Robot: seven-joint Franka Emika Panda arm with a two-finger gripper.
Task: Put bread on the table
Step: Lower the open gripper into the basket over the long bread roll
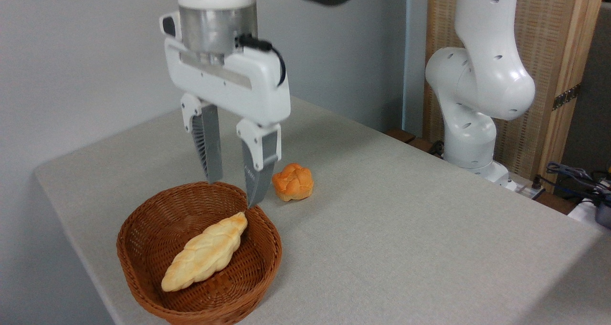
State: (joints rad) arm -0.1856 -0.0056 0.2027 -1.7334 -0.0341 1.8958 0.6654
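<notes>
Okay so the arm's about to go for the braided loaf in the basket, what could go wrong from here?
The open gripper hangs high above the basket, over the loaf. Jaws descending off-centre might hit the rim, or pinch only the pointed end, so the loaf could tilt and slip. The bun sits close by.

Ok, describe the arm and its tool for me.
The arm is glossy white with rounded joints and small dark holes. The tool has a white boxy body under a silver metal collar, a black cable looped at its side, and two grey ribbed fingers in white mounts.
</notes>
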